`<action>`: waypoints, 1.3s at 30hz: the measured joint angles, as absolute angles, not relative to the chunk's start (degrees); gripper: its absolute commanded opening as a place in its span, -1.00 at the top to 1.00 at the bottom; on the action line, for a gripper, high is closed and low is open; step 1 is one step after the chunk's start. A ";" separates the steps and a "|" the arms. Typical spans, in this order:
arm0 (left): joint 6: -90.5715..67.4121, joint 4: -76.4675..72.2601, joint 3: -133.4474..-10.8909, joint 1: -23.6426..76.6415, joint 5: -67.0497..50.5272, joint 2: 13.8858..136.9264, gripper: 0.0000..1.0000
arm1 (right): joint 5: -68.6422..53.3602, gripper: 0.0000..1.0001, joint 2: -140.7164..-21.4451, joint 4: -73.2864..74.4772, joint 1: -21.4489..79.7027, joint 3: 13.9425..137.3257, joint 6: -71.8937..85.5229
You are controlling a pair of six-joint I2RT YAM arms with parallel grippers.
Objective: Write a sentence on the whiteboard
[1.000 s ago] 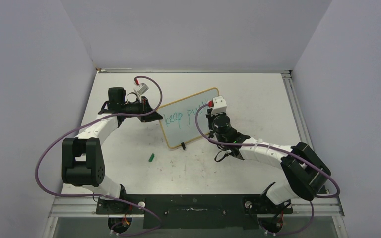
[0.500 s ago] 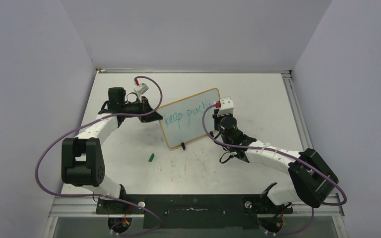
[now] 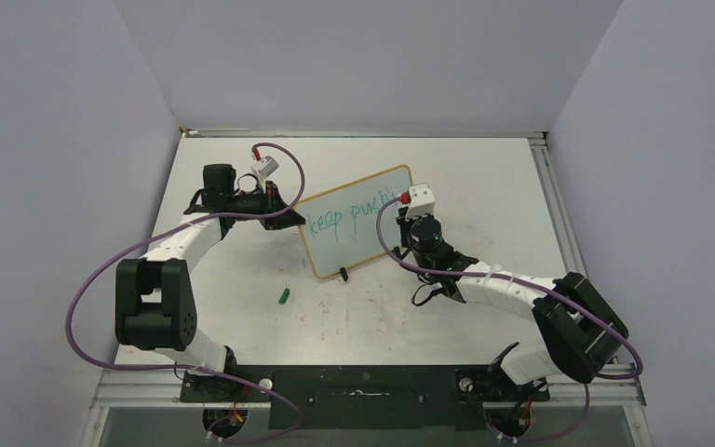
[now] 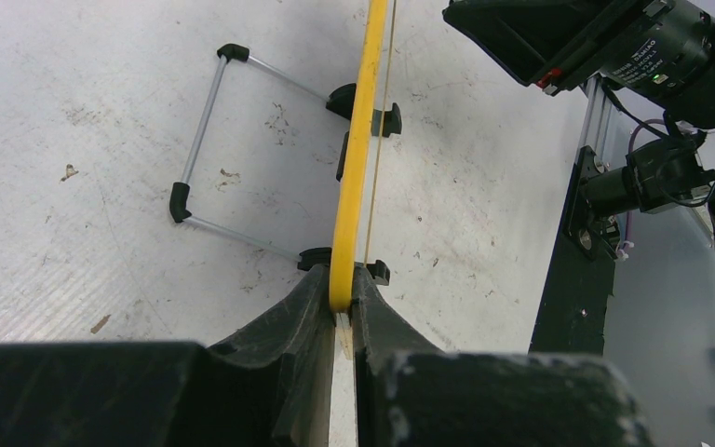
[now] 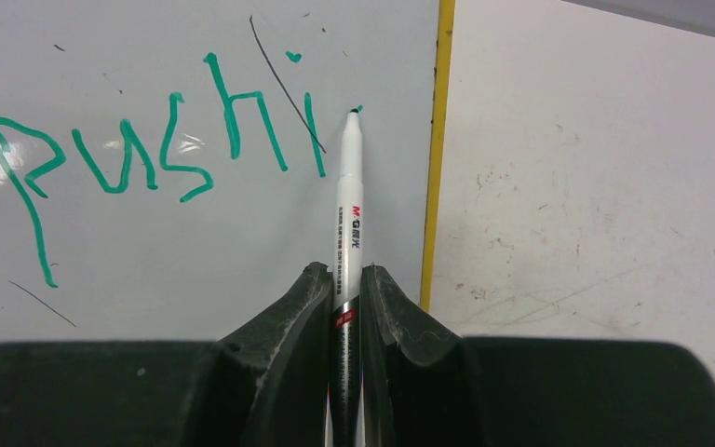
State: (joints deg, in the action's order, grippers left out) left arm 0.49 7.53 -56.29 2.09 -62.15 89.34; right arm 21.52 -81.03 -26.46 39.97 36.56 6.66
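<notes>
Two grippers are engaged: the left gripper (image 4: 343, 296) is clamped on the yellow-framed edge of the whiteboard (image 3: 356, 247), at the board's 9 o'clock side. The board stands tilted near the centre of the table (image 3: 484, 177) and carries the sentence (image 5: 149, 154), which reads "keep pushi". At the 3 o'clock end of the sentence, the right gripper (image 5: 344, 291) pinches a marker (image 5: 349, 200), its tip at the board surface just inside the frame.

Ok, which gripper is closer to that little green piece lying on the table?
Left. The left gripper clamps the left edge of the whiteboard, just beyond the green piece. The right gripper holds the marker at the board's far right edge.
</notes>
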 measured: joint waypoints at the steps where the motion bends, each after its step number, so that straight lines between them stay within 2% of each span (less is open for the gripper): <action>1: 0.49 7.55 -56.29 2.09 -62.15 89.34 1.00 | 21.50 0.89 -81.06 -26.46 39.90 36.58 6.66; 28: 0.47 7.55 -56.29 2.09 -62.17 89.25 1.00 | 21.37 0.89 -81.28 -26.02 39.77 34.30 9.98; 39: 0.51 7.57 -56.29 2.11 -62.02 89.23 1.00 | 21.39 0.89 -81.73 -25.67 39.70 38.37 7.99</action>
